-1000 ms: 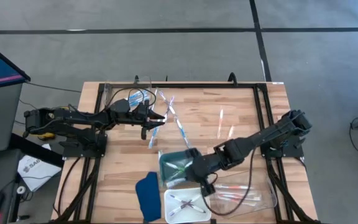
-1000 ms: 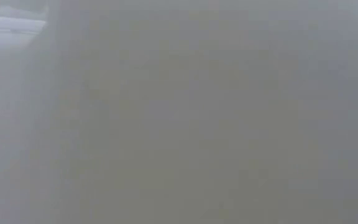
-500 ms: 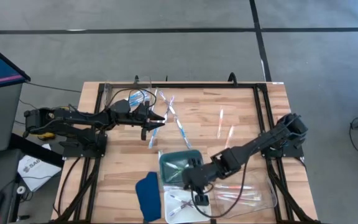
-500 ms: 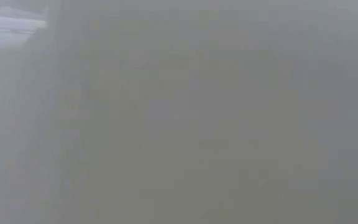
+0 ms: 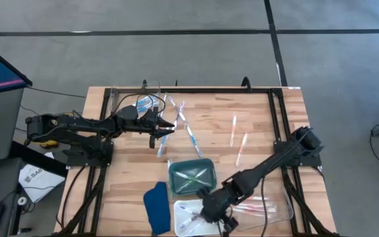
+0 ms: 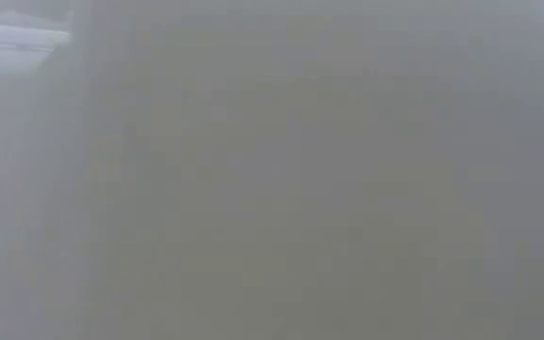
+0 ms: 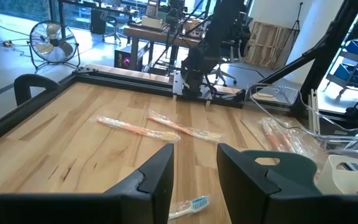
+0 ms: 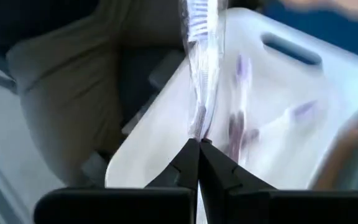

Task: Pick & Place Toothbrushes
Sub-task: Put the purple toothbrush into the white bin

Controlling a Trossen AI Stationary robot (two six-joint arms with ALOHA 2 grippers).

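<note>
My right gripper [image 5: 219, 219] hovers over the white tray [image 5: 188, 222] at the near edge, shut on a clear-wrapped toothbrush [image 8: 199, 62] with a purple head. In that tray lie a few purple toothbrushes [image 8: 241, 118]. My left gripper [image 7: 194, 180] waits open at the far left [image 5: 160, 130], above the table, with a blue toothbrush [image 7: 189, 205] lying under it. Loose toothbrushes [image 5: 189, 136] lie on the wood in the middle. The low view is a grey blur. My right gripper pinches one end of the wrapped toothbrush [image 8: 197, 132] between its two fingertips. The fingers slant down from the table's right and far side, in line with the brush. The brush sticks out beyond them, purple head [image 8: 197, 15] farthest, over the white tray.
A green tray [image 5: 174, 178] holding green brushes stands just beyond the white one. A clear tray [image 5: 280, 212] with pink-orange brushes is to its right, a dark blue cloth piece [image 5: 155, 207] to its left. Two orange brushes [image 7: 182, 128] lie mid-table. A black frame [image 5: 209, 91] rims the table.
My right gripper has swung from over the green tray toward the near edge and down, tipping more steeply, and now stands over the white tray. It has stayed shut, carrying the toothbrush along.
</note>
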